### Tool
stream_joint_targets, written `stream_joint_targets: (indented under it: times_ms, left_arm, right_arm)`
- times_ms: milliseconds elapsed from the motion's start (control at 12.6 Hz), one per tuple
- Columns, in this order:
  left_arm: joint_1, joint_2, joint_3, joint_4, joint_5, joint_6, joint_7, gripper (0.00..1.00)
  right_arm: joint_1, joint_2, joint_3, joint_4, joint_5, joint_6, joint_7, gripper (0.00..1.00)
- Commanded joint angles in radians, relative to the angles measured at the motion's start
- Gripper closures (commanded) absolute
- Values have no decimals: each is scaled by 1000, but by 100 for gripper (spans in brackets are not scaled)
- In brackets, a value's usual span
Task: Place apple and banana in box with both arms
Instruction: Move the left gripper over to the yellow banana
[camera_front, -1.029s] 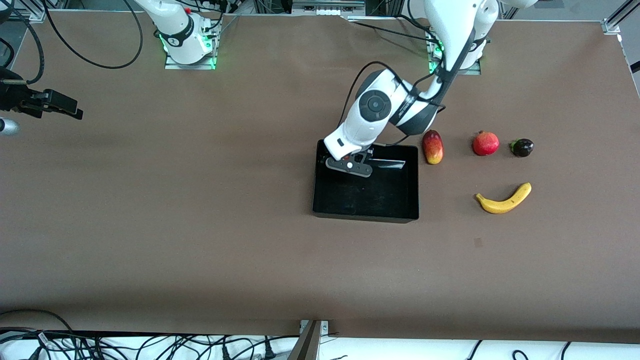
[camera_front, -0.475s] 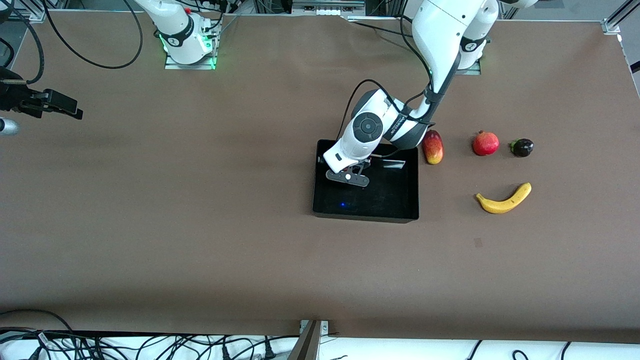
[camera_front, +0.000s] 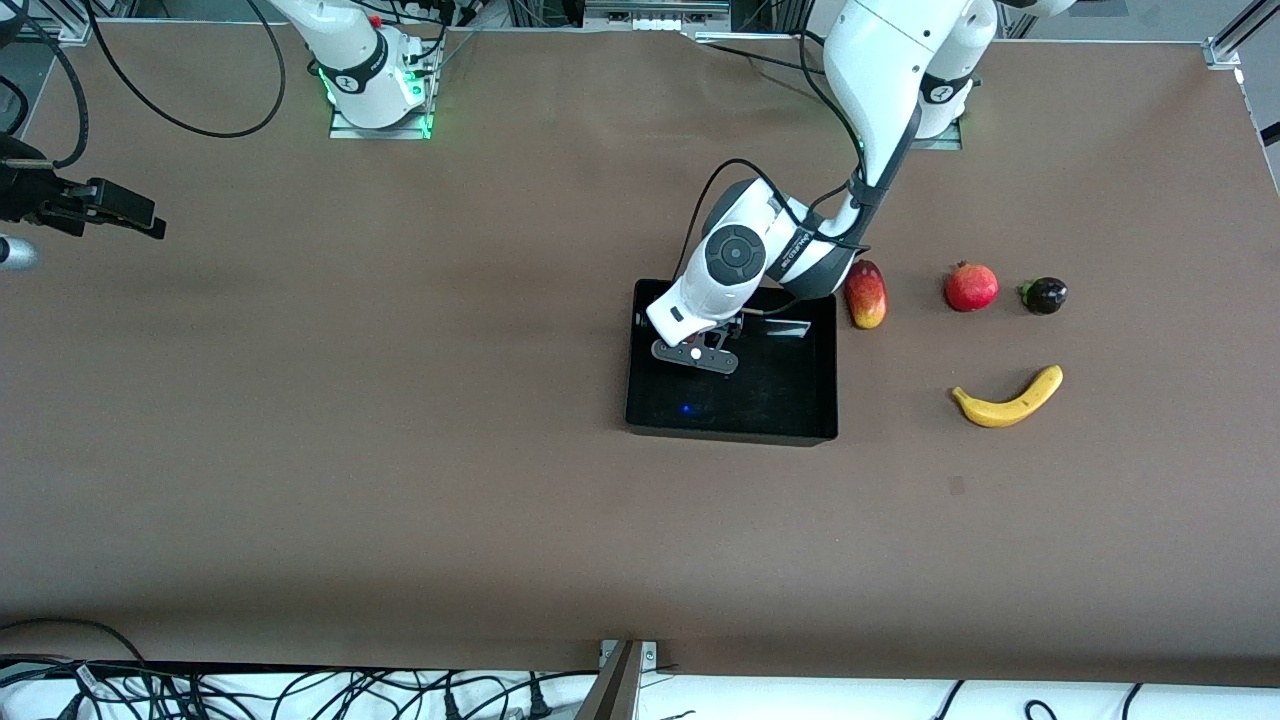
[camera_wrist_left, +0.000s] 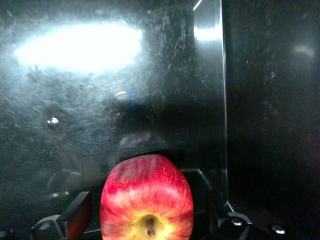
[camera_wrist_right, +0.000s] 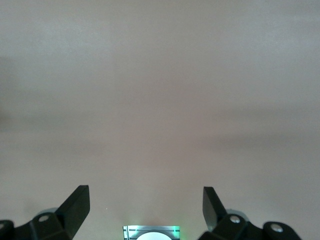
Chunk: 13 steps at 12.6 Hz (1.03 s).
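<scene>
Left gripper (camera_front: 697, 355): low inside the box (camera_front: 732, 432), at the end toward the right arm; fingers spread, one pad (camera_wrist_left: 79, 214) just clear of the fruit, so released rather than clamped.
Apple (camera_wrist_left: 147, 200): between the parted fingers, stem dimple facing the wrist camera, apparently resting on the glossy black floor; hidden under the wrist in the front view.
Step in hand: letting go of the apple; judged half done for the task as a whole.
Doing it well: lift straight up with fingers wide, no sideways drag, so the apple does not roll; clear the wall before swinging away.
Banana (camera_front: 1008, 400): on the table toward the left arm's end, well apart from the box, nearer the front camera than the pomegranate (camera_front: 971, 287).
Right gripper (camera_wrist_right: 146, 200): waiting over bare table at the right arm's end, fingers wide, holding nothing.
Writing: small lettering on the left arm's wrist, too small to read; none elsewhere.
</scene>
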Motion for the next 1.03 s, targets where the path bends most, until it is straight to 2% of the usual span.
stream_joint_targets:
  times_ms: [0,238,396,475,633,792,950]
  left_arm:
    - [73,-115,6,-16,-15,-122,11,0]
    - [247,-240,6,-26,-15,-312,170,0]
    - [373,-289,7,-78,-6,-336,396,0]
    - [433,-297,10,-104,0,-333,524,0]
    - [531,-286,15,-118,98,-307,691,0]
    - [571,-271,27,-155,196,-235,779,0]
    - [625,-228,36,-172,247,-132,993,0]
  right_arm:
    - [-9,3,11,21,7,-21,2,0]
    - [-9,3,14,21,7,-22,5,0]
    - [-9,3,14,21,8,-22,-1,0]
    - [-9,3,12,21,8,-22,1,0]
    - [-9,3,12,21,7,-21,2,0]
    - [-9,3,12,21,7,-21,1,0]
    - [-9,3,14,21,7,-22,2,0]
